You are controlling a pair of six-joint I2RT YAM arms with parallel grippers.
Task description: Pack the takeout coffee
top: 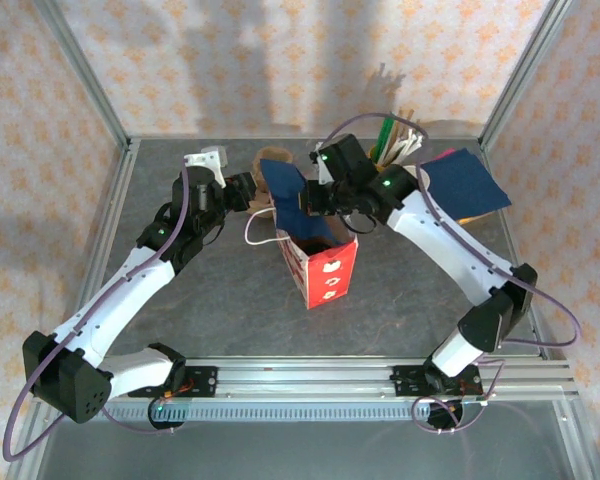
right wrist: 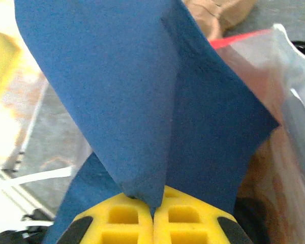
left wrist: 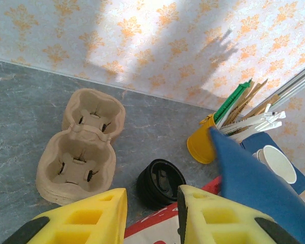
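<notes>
— One cup, one lid: where do they stand?
— Apart. The paper cup [left wrist: 277, 163] is upright and uncovered, its white inside showing, beside the stack of blue napkins [top: 467, 182] at the far right of the table [top: 230, 300]. Its black lid [left wrist: 160, 184] lies flat on the table, just beside the rim of the red bag [top: 325, 268] and well away from the cup.
— So the coffee isn't packed yet?
— No, both pieces are outside the bag (its bottom is hidden from me). I judge the lid has to go on before the cup can go in.
— What is over the bag, then?
— A single blue napkin [right wrist: 142, 91], pinched at its lower fold by the right gripper [right wrist: 153, 211], whose fingers are pressed together on it. It hangs above the bag's open mouth, probably so that it can be dropped in alongside the drink.
— And the other arm?
— The left gripper [left wrist: 152, 213] is held high beside the bag, fingers partly apart with a clear gap and nothing visibly clamped. Whether it touches the rim or the white handle I cannot tell. My guess is that it waits there to steady the bag.
— Anything further out?
— A cardboard cup carrier [left wrist: 81, 147] lies empty on the table beyond the bag, and a yellow cup of stirrers [left wrist: 201, 145] stands near the napkin stack
</notes>
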